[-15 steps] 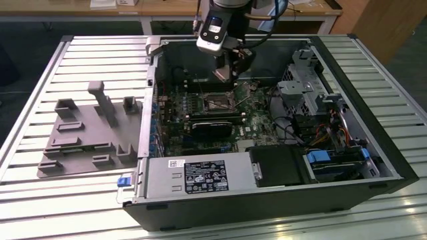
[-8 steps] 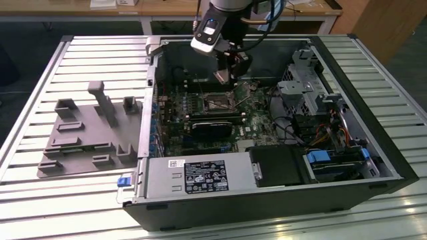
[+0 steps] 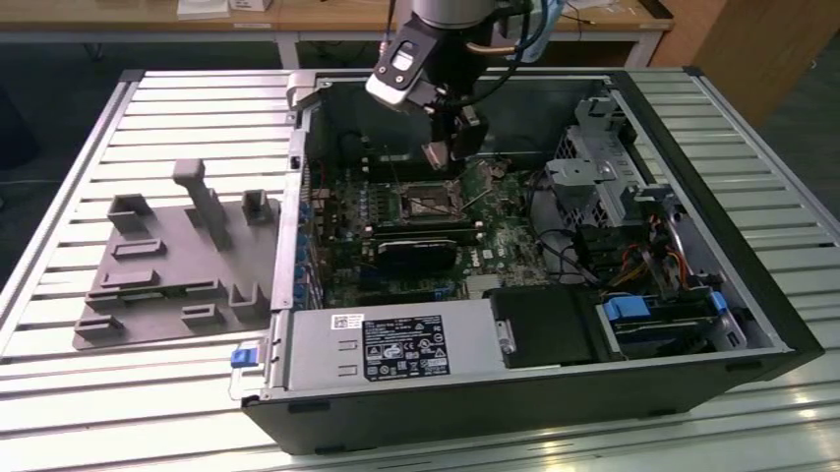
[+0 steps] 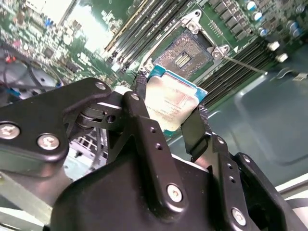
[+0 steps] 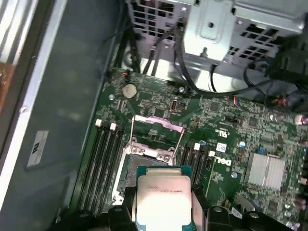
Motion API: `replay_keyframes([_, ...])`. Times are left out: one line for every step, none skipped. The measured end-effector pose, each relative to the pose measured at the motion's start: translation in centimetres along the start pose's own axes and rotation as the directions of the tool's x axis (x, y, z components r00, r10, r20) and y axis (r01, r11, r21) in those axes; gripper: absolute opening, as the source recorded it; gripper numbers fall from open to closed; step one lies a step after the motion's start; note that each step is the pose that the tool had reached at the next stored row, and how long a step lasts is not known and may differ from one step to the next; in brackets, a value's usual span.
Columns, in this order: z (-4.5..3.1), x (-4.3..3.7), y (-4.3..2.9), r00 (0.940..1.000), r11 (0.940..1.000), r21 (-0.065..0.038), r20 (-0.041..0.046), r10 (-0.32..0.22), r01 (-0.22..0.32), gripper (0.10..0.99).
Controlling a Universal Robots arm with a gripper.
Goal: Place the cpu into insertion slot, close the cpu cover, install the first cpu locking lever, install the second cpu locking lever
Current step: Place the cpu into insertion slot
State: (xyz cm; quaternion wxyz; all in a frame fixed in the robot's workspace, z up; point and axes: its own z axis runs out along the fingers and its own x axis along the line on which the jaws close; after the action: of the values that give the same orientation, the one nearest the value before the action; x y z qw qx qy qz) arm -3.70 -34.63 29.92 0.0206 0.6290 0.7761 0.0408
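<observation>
Second wrist view: end effector pinches cpu edges.

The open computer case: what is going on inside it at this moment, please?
A robot arm's hand holds the cpu between its fingers, above the green motherboard inside the open computer case. The insertion slot near it lies bare, with the cpu cover swung up and open. The cpu is not yet seated in the slot.

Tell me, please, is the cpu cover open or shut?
Open: the cpu cover stands flipped up off the insertion slot, whose contacts lie bare; the gripper holds the cpu.
</observation>
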Motion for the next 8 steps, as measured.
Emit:
replay_keyframes([0.07,0.00,-0.01,0.9998,0.9998,0.000,0.0016,0.018,-0.018,0.537])
replay_keyframes([0.15,0.00,-0.01,0.9994,0.9994,-0.001,0.0032,0.036,-0.036,0.537])
replay_keyframes([0.22,0.00,-0.02,0.9985,0.9985,-0.001,0.0049,0.055,-0.055,0.537])
replay_keyframes([0.30,-0.01,-0.03,0.9973,0.9974,-0.002,0.0065,0.073,-0.073,0.537])
replay_keyframes([0.37,-0.01,-0.03,0.9959,0.9959,-0.002,0.0081,0.091,-0.091,0.537])
replay_keyframes([0.45,-0.01,-0.04,0.9941,0.9941,-0.003,0.0096,0.108,-0.108,0.537])
replay_keyframes([0.53,-0.01,-0.05,0.9920,0.9920,-0.003,0.0111,0.126,-0.126,0.537])
replay_keyframes([0.61,-0.01,-0.05,0.9896,0.9897,-0.004,0.0126,0.143,-0.143,0.537])
